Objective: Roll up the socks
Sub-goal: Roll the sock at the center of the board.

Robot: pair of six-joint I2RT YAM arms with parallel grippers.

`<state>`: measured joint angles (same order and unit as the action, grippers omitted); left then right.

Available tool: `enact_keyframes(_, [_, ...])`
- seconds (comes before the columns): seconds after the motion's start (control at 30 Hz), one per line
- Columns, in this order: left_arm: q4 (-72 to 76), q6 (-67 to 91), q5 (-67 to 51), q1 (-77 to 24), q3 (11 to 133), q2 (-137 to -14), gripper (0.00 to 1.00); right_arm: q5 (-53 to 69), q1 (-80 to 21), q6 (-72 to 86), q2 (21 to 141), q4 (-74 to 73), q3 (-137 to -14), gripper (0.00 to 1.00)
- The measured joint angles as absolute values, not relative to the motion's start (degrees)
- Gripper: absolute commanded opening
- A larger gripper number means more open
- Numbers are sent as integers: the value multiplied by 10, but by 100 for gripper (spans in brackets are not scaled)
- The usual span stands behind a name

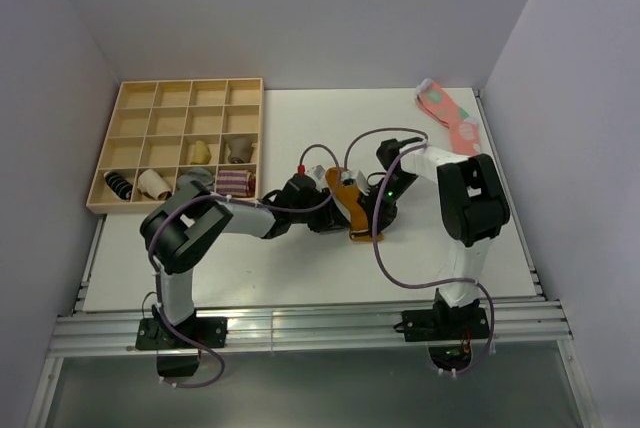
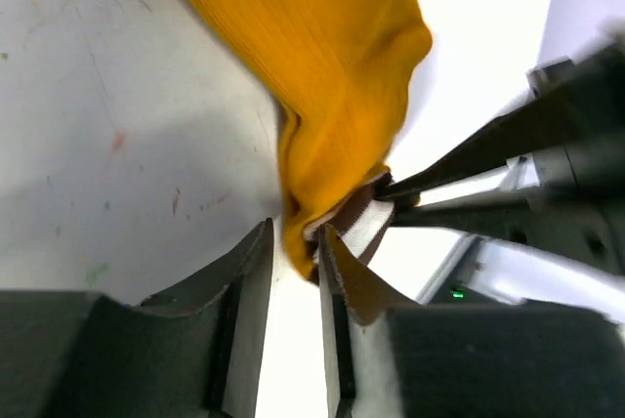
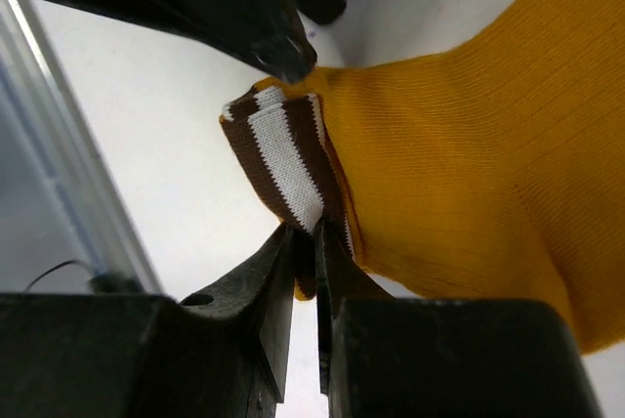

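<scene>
Right wrist view: right gripper (image 3: 313, 242) fills the bottom edge, its jaws pinched tight on the brown, white-striped cuff (image 3: 285, 159) of the mustard sock (image 3: 459, 145). The cuff is folded on itself and stands up out of the jaws, and the sock body runs off to the right.

Left wrist view: left gripper (image 2: 296, 234) with jaws a little apart, open. The sock's doubled-over edge dips into the gap, with white table showing beside it. Only this view shows the thick fold in the yellow body; only the right wrist view shows the stripes plainly.

Overhead: both grippers meet mid-table with the sock between them. White table (image 1: 480, 248), marked with small coloured flecks close up. Wooden compartment tray (image 1: 172, 96) at far left, sock bundles (image 1: 236, 152) in its near rows. Pink sock (image 1: 450, 118) at the far right corner. Pale walls on three sides, metal rail (image 1: 300, 328) along the near edge
</scene>
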<state>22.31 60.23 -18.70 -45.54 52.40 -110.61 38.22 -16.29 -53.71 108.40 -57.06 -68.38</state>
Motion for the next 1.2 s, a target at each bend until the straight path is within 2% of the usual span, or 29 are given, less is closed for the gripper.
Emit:
enact_keyframes(0.23, [261, 508, -62, -495, 482, -1043, 36, 394, -148, -539, 1145, -664, -725, 16])
enact_keyframes(0.4, [328, 419, -28, -531, 453, -1031, 38, 395, -147, -538, 1175, -701, -752, 16])
enact_keyframes(0.67, [388, 318, -58, -549, 438, -1041, 46, 394, -142, -529, 1198, -728, -775, 16])
enact_keyframes(1.2, [326, 211, -97, -571, 497, -1083, 47, 395, -139, -519, 1231, -762, -808, 17])
